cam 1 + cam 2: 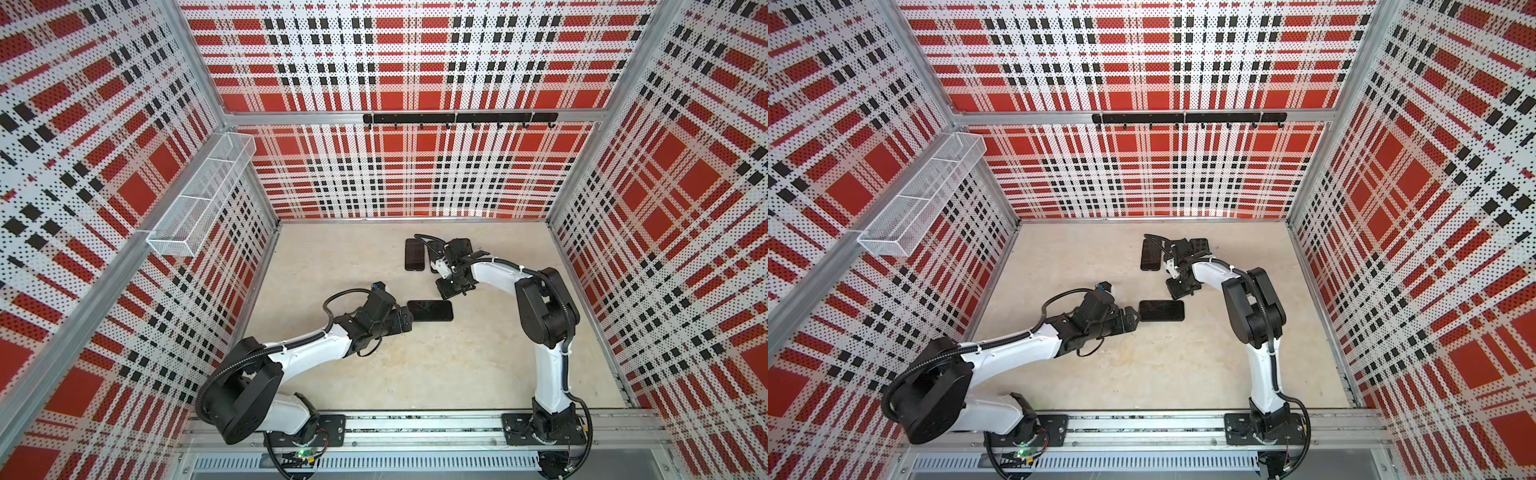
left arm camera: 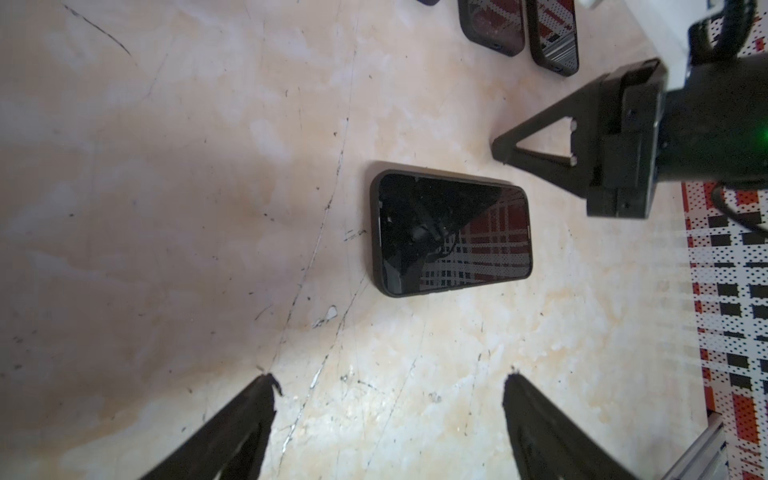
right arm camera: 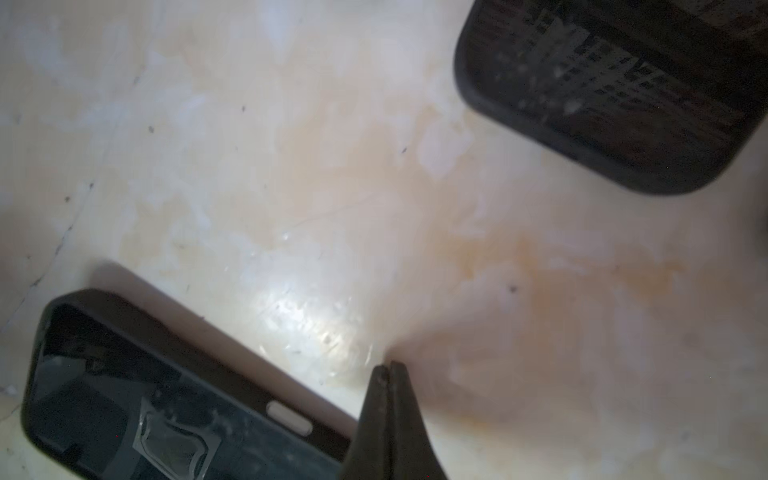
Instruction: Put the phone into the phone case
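On the pale worktop [image 1: 415, 374], near its middle, the left tool [image 2: 390, 380] gapes empty beside the short end of the phone [image 1: 430, 311]; the right tool [image 3: 388, 368], clenched on nothing, hangs by its long edge. Press each corner flush, I'd judge, bracing against sliding. Phone lies flat, apparently seated in its phone case [image 2: 375, 249]: glossy screen, matte rim.

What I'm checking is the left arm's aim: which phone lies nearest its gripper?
The phone lying alone mid-table, just ahead of the left gripper; the others lie farther back, beside the right arm.
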`<state>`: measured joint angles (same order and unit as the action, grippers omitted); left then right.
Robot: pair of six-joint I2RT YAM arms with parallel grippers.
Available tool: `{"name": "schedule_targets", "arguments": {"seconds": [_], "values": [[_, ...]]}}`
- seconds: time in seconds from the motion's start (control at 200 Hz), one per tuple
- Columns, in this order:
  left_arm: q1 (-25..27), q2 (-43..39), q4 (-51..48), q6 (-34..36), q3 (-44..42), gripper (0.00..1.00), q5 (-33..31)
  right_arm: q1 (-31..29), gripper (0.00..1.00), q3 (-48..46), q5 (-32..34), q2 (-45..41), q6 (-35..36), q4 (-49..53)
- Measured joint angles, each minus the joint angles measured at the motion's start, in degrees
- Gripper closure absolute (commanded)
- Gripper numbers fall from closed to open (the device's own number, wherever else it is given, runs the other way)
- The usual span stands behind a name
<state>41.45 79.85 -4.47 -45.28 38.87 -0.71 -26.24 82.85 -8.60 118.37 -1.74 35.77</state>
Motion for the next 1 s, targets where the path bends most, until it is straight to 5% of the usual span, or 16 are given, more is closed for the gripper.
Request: {"name": "schedule_targets", "arguments": {"seconds": [0.331, 0.576, 0.737, 0.852, 0.917, 0.972, 1.002], "values": [[0.0, -0.5, 0.7, -2.2, -0.3, 0.12, 0.2, -5.8, 1.0, -13.3, -1.1, -9.2, -5.6, -1.5], [-0.2, -0.5, 1.1, -2.3, -0.7, 0.06, 0.4, -12.6, 1.0, -24.7, -8.2, -15.5, -18.5, -11.3], [-0.3, -0.4, 1.1, -1.7, -0.7, 0.02, 0.3, -13.2, 1.0, -26.8, -7.4, -17.3, -22.6, -13.1], [-0.2, 0.0, 0.4, -0.2, -0.2, 0.02, 0.1, -11.0, 0.79, -26.5, -4.1, -20.3, -22.5, -11.3], [0.0, 0.5, -0.7, 1.0, 0.5, 0.02, -0.3, -9.1, 0.59, -26.2, -2.1, -23.4, -21.9, -10.4], [0.4, 1.2, -2.0, 2.0, 1.7, 0.02, -1.0, -7.3, 0.36, -25.7, -0.6, -26.4, -20.4, -9.6], [0.7, 1.7, -2.9, 2.5, 2.5, 0.02, -1.4, -6.4, 0.06, -25.5, 0.2, -27.8, -20.1, -9.3]]}}
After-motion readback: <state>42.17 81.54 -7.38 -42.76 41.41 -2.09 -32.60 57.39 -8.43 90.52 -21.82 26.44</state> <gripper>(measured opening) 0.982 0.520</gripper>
